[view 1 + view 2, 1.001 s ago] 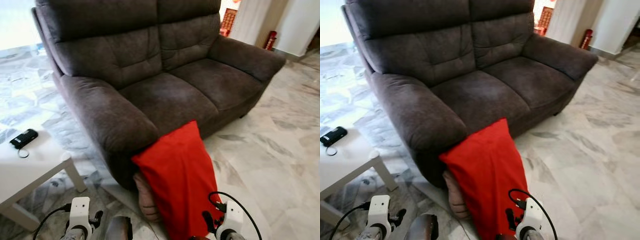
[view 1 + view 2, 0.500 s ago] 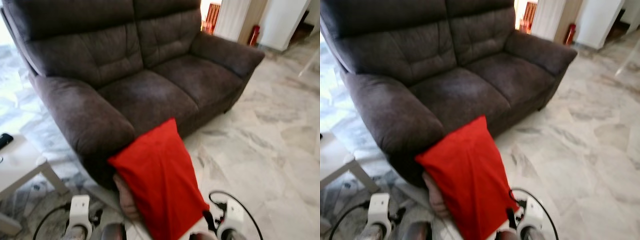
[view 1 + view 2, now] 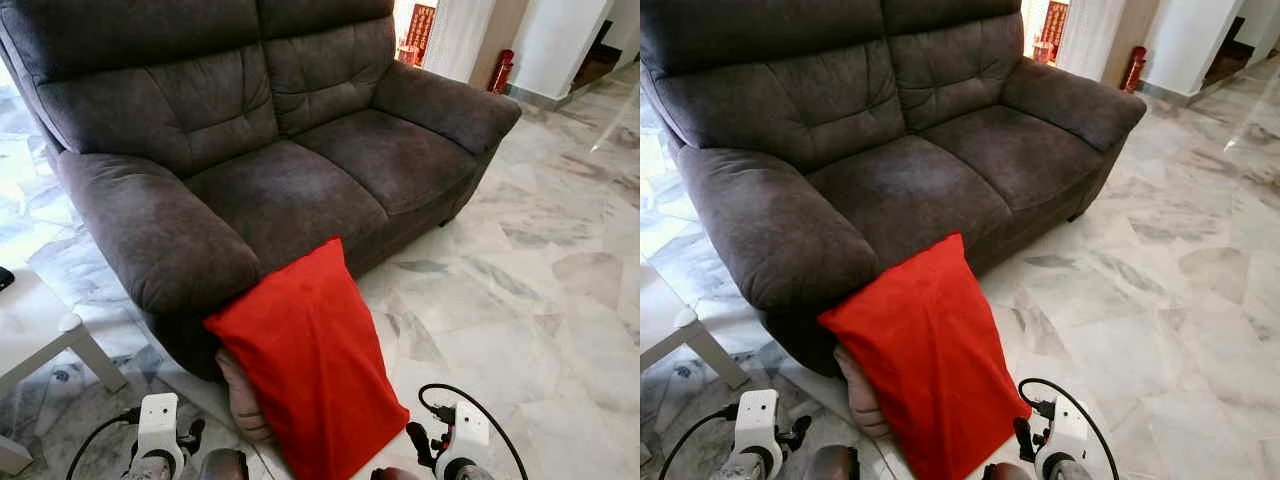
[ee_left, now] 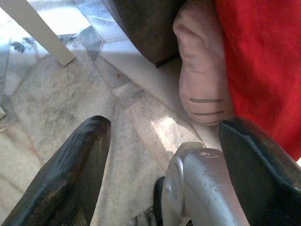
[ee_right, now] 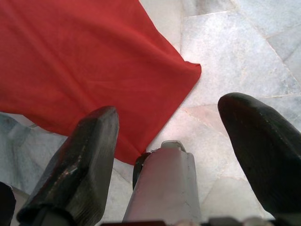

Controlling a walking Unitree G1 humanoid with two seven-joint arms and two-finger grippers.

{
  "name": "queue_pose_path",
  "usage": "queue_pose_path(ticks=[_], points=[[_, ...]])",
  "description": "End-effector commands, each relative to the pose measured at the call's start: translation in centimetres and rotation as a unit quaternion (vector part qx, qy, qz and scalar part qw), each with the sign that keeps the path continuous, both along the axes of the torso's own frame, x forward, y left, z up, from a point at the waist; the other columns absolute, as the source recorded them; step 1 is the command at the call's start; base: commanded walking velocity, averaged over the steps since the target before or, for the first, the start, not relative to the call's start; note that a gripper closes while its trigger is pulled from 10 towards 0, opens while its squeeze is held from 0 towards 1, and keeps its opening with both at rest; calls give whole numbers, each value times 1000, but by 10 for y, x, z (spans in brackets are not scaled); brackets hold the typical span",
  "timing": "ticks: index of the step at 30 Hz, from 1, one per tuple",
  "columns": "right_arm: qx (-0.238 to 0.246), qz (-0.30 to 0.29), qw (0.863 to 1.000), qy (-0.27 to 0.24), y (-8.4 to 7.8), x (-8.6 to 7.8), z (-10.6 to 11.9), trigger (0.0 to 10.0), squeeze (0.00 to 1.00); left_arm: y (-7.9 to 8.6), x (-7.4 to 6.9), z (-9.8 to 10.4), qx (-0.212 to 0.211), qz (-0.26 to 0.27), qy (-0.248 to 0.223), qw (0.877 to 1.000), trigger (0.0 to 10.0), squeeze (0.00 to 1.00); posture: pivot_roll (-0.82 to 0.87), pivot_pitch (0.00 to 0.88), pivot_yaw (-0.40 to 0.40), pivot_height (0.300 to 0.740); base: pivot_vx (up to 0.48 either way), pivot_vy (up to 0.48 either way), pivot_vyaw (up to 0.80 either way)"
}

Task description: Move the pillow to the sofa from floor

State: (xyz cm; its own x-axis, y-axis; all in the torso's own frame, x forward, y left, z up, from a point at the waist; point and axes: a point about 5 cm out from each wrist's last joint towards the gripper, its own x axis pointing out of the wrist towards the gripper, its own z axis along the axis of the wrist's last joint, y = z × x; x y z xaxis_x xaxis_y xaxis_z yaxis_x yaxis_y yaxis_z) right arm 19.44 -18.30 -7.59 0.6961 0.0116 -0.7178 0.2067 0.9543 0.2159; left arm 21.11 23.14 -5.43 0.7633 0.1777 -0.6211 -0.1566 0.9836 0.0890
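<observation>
Nothing lifted yet: the red fabric pillow (image 3: 310,365) leans against the dark grey suede sofa (image 3: 270,150), both hands spread, empty.

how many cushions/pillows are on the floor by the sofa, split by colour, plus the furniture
red pillow: 1
beige pillow, tucked behind the red one: 1
dark grey sofa: 1
white table: 1
total: 4
</observation>
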Motion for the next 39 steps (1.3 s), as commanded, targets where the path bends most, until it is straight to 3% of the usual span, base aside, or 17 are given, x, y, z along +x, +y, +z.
queue_pose_path(ticks=[1, 6, 11, 25, 39], points=[[-3, 1, 1000, 0, -2, 2, 1, 10000, 0, 3, 7, 6, -3, 6, -21, 1000, 10000, 0, 40, 0, -52, 630, 0, 0, 0], [0, -2, 1000, -3, -2, 3, 2, 10000, 0, 1, 37, 32, -7, -6, -111, 994, 10000, 0, 40, 0, -52, 630, 0, 0, 0], [2, 0, 1000, -5, -1, 5, 2, 10000, 0, -9, 59, 51, -21, -29, -166, 986, 10000, 0, 36, 0, -51, 630, 0, 0, 0], [1, 3, 1000, -6, -2, 5, 3, 10000, 0, -20, 57, 47, -29, -40, -161, 986, 10000, 0, 26, 0, -59, 630, 72, 0, 0], [1, 11, 1000, 3, 4, 0, 0, 10000, 0, -11, 52, 44, -30, -19, -154, 987, 10000, 0, 37, 0, -67, 630, 275, 0, 338]])
